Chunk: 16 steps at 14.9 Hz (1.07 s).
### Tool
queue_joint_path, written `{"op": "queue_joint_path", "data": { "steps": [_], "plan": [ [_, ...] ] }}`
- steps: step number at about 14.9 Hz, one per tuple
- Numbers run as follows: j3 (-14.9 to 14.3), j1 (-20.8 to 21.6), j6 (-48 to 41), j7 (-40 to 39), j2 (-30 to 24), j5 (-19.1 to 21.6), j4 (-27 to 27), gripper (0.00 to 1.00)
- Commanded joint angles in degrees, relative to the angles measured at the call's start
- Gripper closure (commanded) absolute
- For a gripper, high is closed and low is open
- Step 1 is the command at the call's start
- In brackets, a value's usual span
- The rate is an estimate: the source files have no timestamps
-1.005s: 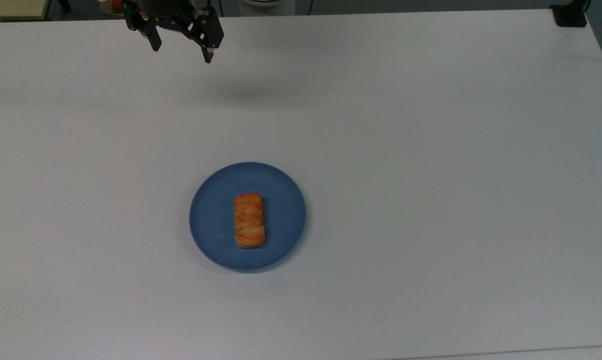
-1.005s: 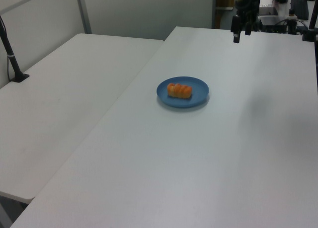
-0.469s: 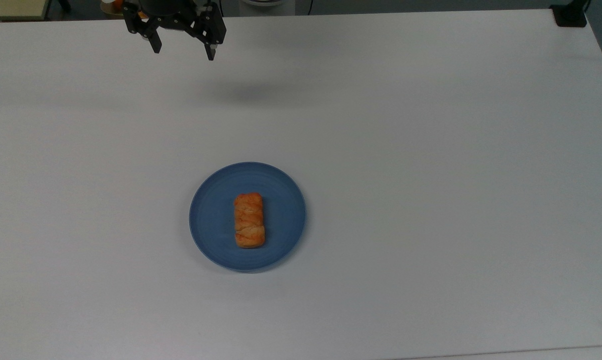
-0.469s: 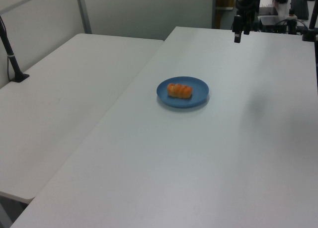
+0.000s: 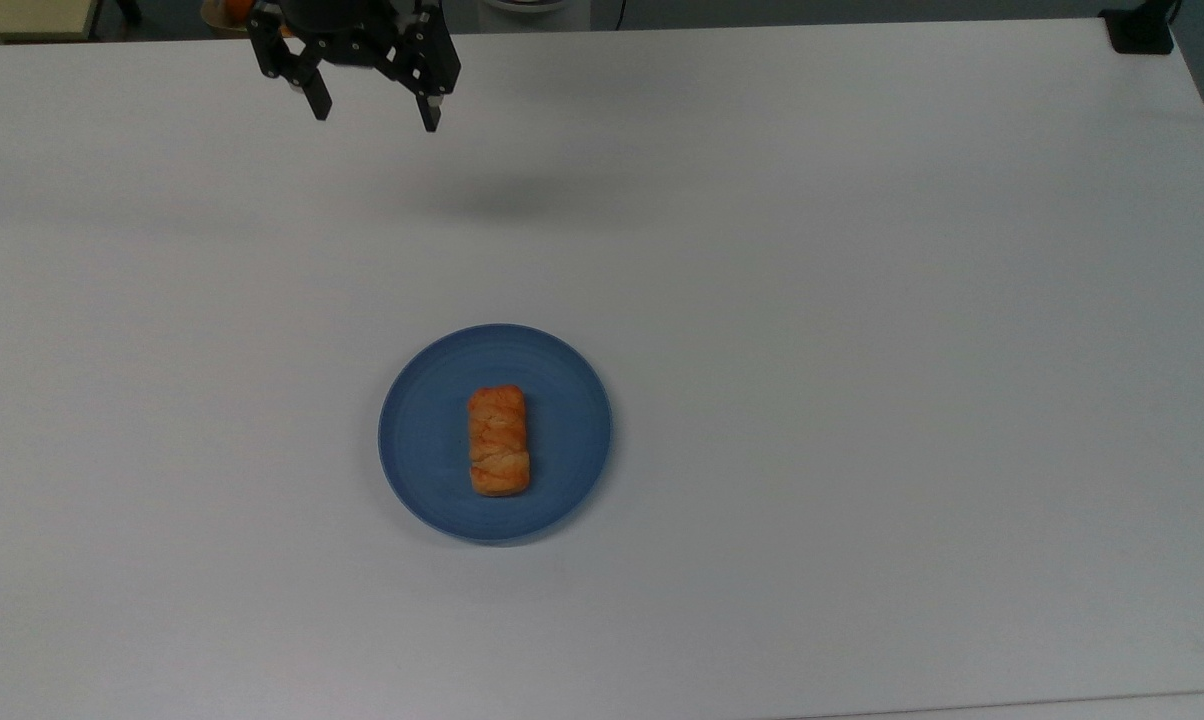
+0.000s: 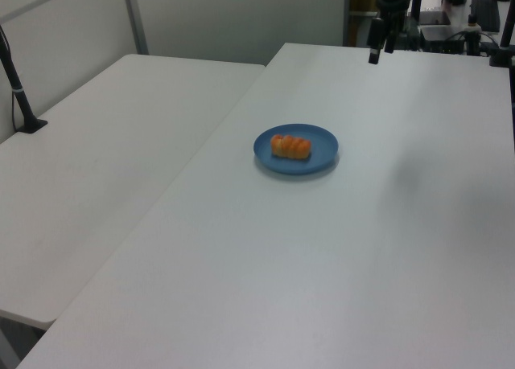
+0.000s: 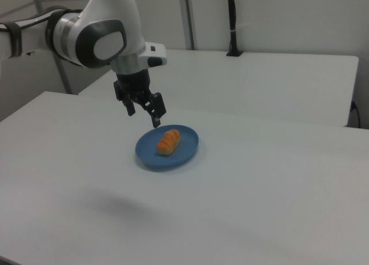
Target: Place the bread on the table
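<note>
- We are holding our black two-finger jaws wide apart with nothing between them; the gripper [image 5: 374,105] is hanging in the air above the far edge of the bench in the top view, well apart from the plate.
- In the right view the gripper [image 7: 144,114] is pointing downward beneath the white-and-grey arm [image 7: 95,37], and a soft shadow is lying on the bench below it.
- The small oblong golden-orange bread [image 5: 498,440] with its braided, paler-streaked top is lying flat near the middle of the round blue plate [image 5: 432,440], long axis running top to bottom in the top view. It is not yet on the bench itself.
- The plate is sitting on the large plain white bench [image 5: 862,350], with bare surface on every side of it for setting the bread down.
- We are judging the bread to be light and soft, with a flaky crust that would dent or shed under a hard squeeze. The narrow width looks well within our opening, so we would take it across the two long sides near the middle, closing gently.
- The plate looks smooth and may slide if nudged.
- We are seeing no brand, label or readable writing anywhere.
</note>
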Motion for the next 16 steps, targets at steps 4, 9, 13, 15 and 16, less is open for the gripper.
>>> {"op": "queue_joint_path", "data": {
  "steps": [4, 9, 13, 15, 16],
  "plan": [
    [-0.69, 0.27, 1.13, 3.24, 11.07, 4.97, 10.71, 0.0],
    [-0.17, 0.97, 4.89, 6.06, 20.74, 4.79, 17.3, 0.0],
    [-0.25, 2.29, 10.71, 8.44, 22.87, 1.47, 17.23, 0.0],
    [-0.52, 2.12, 10.97, 7.83, 22.95, -0.13, 17.4, 0.0],
    [-0.6, 1.86, 12.54, 7.82, 22.95, -0.13, 17.4, 0.0]
  ]
}}
